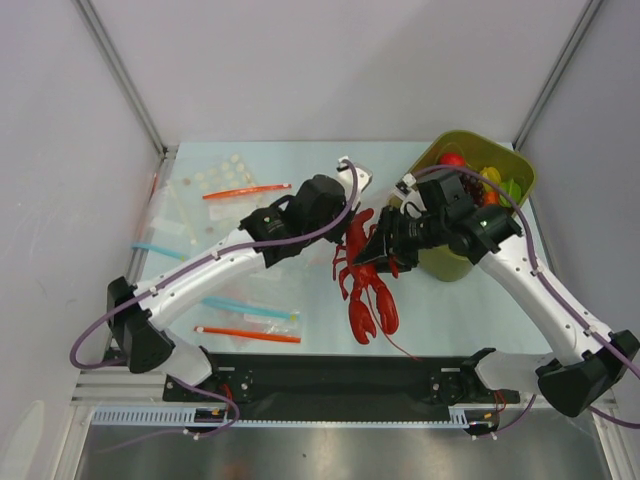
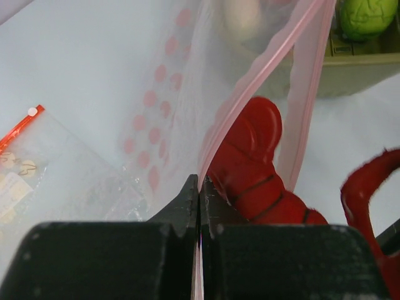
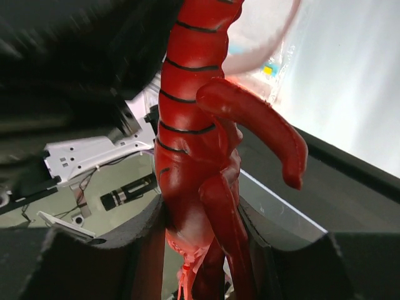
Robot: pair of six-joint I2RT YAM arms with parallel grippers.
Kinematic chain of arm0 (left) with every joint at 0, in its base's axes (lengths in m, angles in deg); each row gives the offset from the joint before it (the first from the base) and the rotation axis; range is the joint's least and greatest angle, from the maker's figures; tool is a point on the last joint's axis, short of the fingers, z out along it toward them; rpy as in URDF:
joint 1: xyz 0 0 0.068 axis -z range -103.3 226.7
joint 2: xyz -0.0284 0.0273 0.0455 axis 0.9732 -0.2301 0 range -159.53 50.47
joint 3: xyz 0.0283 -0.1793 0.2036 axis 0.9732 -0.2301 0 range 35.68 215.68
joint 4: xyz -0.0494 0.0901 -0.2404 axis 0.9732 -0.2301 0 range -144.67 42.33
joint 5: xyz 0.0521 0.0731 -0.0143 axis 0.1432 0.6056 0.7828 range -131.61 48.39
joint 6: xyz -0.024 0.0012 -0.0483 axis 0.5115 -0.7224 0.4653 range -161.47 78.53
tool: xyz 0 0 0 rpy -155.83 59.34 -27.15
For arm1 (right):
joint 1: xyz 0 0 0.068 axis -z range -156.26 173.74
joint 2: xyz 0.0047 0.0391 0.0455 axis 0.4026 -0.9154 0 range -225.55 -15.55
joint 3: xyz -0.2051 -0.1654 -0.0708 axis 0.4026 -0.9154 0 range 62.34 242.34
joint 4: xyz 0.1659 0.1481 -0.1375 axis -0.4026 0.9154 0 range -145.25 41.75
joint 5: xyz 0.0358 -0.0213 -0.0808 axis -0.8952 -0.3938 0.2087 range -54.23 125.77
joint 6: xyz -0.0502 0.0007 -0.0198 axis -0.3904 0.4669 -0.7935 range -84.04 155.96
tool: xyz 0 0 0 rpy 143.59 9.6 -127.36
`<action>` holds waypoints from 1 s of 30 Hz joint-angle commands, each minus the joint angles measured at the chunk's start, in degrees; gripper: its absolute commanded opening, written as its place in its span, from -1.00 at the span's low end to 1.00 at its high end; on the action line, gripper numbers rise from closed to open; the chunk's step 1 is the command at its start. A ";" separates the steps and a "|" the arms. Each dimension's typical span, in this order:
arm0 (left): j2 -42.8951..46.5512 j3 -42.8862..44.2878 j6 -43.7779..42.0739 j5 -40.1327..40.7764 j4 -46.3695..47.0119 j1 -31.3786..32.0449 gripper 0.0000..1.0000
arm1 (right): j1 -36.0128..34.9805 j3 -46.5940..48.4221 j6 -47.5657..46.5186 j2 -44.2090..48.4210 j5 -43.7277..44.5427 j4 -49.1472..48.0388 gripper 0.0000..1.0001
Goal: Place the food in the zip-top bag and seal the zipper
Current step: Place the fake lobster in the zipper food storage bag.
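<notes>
My left gripper [image 1: 345, 215] [image 2: 200, 187] is shut on the pale pink zipper strip [image 2: 250, 81] of the clear zip-top bag [image 2: 169, 81] and holds its mouth up. My right gripper [image 1: 378, 250] [image 3: 203, 244] is shut on the red lobster [image 1: 365, 290] [image 3: 194, 125] at mid body, claws hanging down. The lobster's tail [image 2: 253, 156] sits between the two pink strips at the bag mouth. A blurred whitish shape [image 2: 240, 19] shows through the bag; I cannot tell if it is the radish. A round red toy [image 1: 452, 160], perhaps the tomato, lies in the bin.
An olive-green bin [image 1: 455, 262] with several toy foods stands right behind my right gripper. Flat clear bags with orange-red strips [image 1: 245, 190] [image 1: 250, 334] and blue strips [image 1: 235, 305] lie on the left of the table.
</notes>
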 commanded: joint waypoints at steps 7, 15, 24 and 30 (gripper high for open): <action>7.90 -8.48 -1.02 1.86 4.52 4.30 -0.99 | 7.10 -2.27 7.12 3.41 -8.94 -5.65 -1.00; 9.31 -7.96 -0.14 2.48 5.32 6.15 -0.99 | 7.90 -4.65 7.04 2.46 -9.38 -5.75 -1.00; 8.79 -6.64 0.65 0.81 6.20 8.70 -0.99 | 7.64 -7.11 8.00 0.78 -6.84 -7.68 -1.00; 7.11 -6.19 4.25 -1.56 6.28 10.64 -0.99 | 7.73 -7.64 8.10 -0.45 -5.17 -10.85 -0.85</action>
